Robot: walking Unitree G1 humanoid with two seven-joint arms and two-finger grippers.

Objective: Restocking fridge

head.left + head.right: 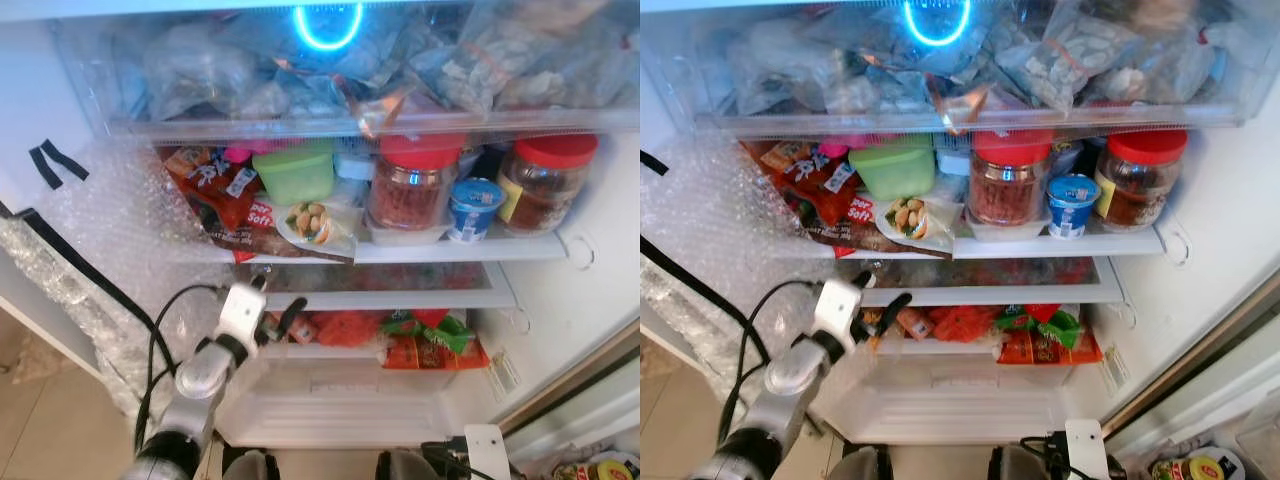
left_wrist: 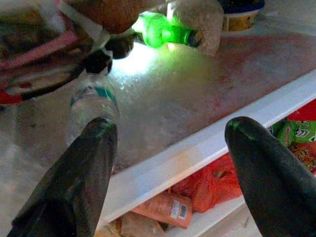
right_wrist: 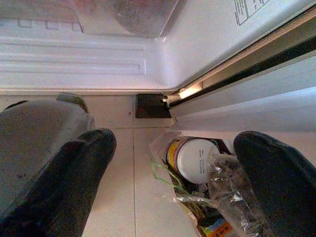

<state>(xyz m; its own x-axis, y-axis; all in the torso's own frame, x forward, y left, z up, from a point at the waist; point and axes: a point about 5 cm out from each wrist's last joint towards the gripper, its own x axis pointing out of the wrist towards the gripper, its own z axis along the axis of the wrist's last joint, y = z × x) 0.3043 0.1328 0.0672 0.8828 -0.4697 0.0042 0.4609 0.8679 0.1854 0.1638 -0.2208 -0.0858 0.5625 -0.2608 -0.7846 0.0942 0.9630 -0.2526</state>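
Lying on its side on the glass shelf deep inside the fridge, a clear water bottle with a teal label rests beside a glowing green bottle. The left pincer is spread wide and empty at that shelf's white front edge, one fingertip just before the bottle. Below it, orange and red packets and green-and-red bags fill the lower shelf. Above, a green tub, two red-lidded jars and a small blue cup stand on the upper shelf. The right pincer hangs released low over the tiled floor, above a fridge-door bin holding a white-lidded can.
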